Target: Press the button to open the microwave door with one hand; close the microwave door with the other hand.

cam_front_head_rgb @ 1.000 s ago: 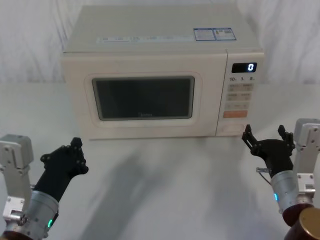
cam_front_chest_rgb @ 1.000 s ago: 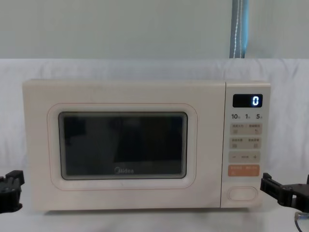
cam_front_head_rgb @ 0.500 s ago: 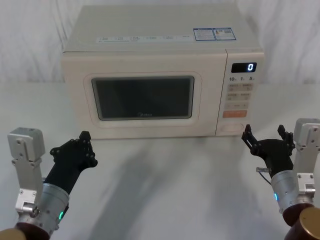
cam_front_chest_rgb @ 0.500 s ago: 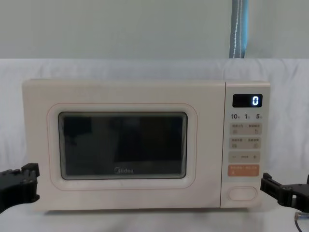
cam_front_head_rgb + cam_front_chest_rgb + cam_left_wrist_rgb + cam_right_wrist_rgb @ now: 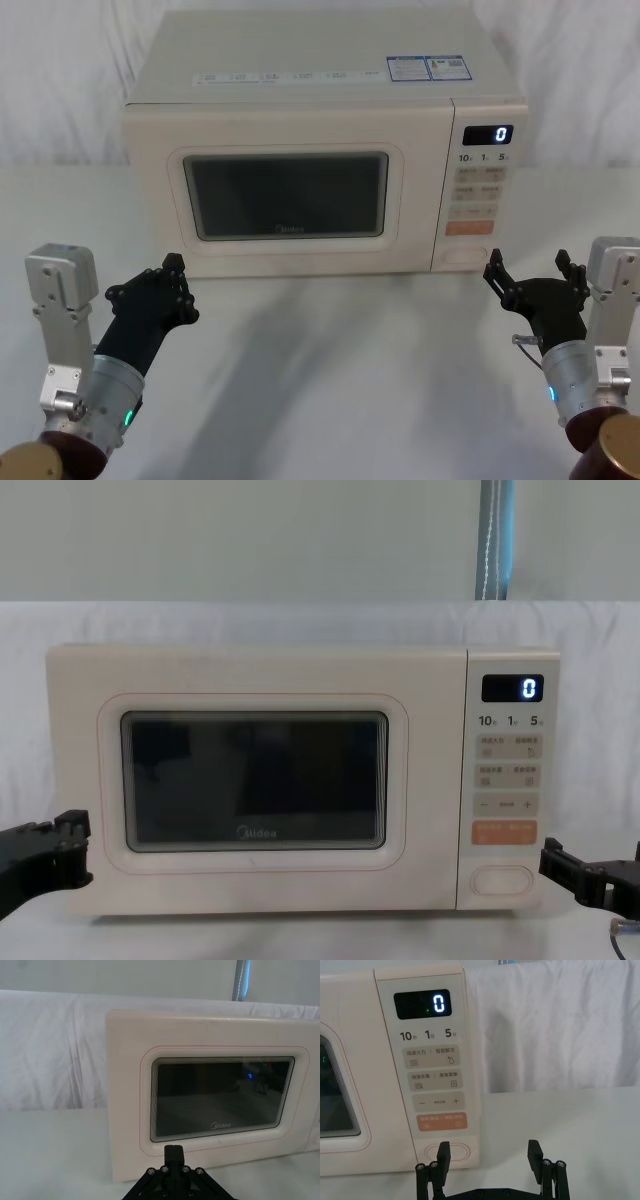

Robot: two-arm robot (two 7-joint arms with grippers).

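Microwave door (image 5: 285, 195) is flush and closed on the unit, which stands on the counter (image 5: 340, 350). Button (image 5: 447, 1152) sits at the foot of the control panel, beneath the orange key (image 5: 441, 1121). Right gripper (image 5: 535, 277), fingers spread wide, stands just before the button, apart from it. Left gripper (image 5: 155, 300), fingers drawn together, hovers near the door's lower left corner, not touching.

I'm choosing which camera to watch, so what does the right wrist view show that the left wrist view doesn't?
Right wrist view: the button, the orange key, the display reading 0, and the open right gripper just short of the button. Left wrist view: the Midea logo, the whole door window, and the shut left gripper. Both: the microwave door, closed.
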